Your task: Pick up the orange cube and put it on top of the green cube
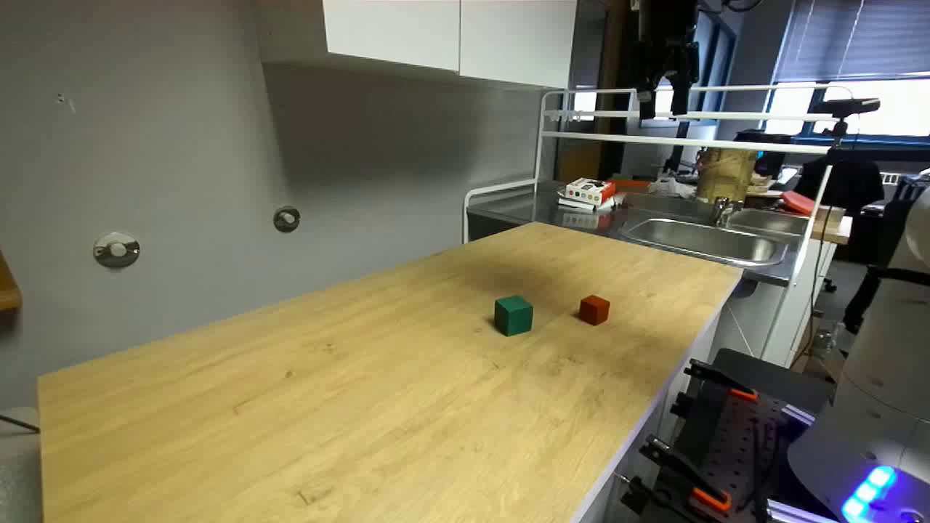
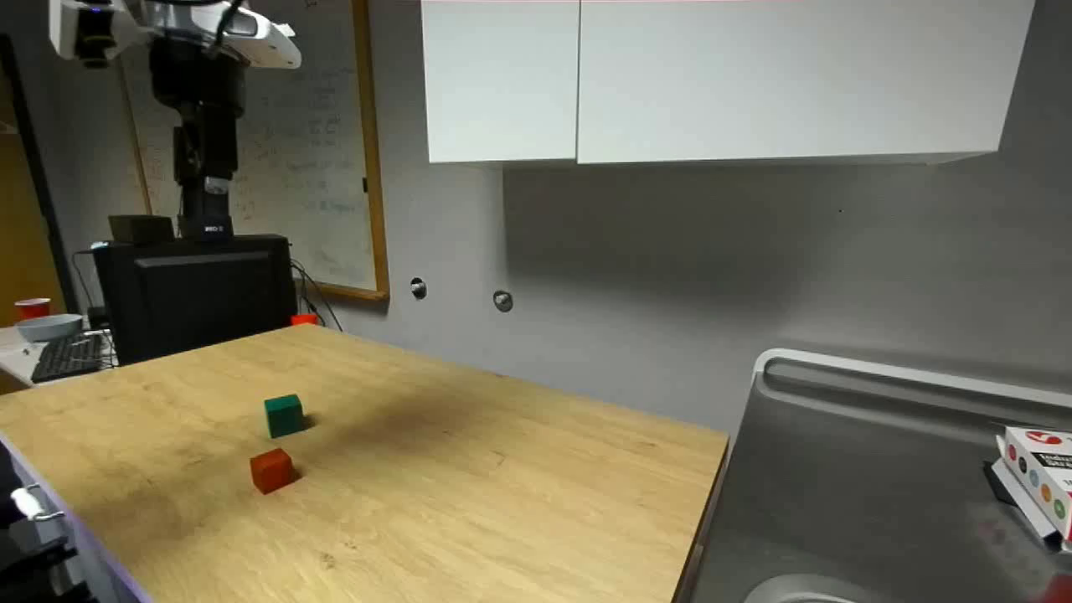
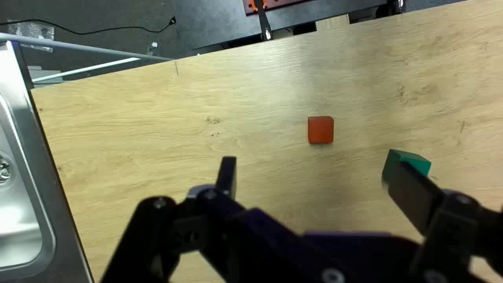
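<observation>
The orange cube [image 1: 594, 310] sits flat on the wooden table [image 1: 349, 392]. It also shows in an exterior view [image 2: 272, 471] and in the wrist view [image 3: 320, 129]. The green cube [image 1: 514, 316] stands a short way from it, apart from it, also in an exterior view [image 2: 284, 416]. In the wrist view the green cube [image 3: 414, 161] is partly hidden behind the right-hand finger. My gripper [image 1: 662, 109] is open and empty, high above the table. In the wrist view the gripper [image 3: 316, 167] has its fingers wide apart, with the orange cube beyond the gap between them.
White wall cabinets [image 1: 450, 36] hang over the table's back side. A metal sink [image 1: 705, 240] with a white rail frame [image 1: 683, 138] adjoins one table end. A box [image 1: 590, 190] lies by the sink. A black monitor [image 2: 201, 293] stands beyond the other end.
</observation>
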Action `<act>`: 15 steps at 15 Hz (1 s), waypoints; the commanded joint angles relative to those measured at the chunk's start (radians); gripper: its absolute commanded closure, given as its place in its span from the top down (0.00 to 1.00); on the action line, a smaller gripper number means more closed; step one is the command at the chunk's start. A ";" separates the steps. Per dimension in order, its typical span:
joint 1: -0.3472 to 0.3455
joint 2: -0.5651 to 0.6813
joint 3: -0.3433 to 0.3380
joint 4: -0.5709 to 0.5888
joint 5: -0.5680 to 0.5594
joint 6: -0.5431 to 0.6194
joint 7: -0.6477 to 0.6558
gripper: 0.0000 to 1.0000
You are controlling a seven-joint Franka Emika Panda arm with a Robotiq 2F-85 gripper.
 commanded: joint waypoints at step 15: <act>0.010 0.151 -0.015 0.016 0.016 0.097 0.056 1.00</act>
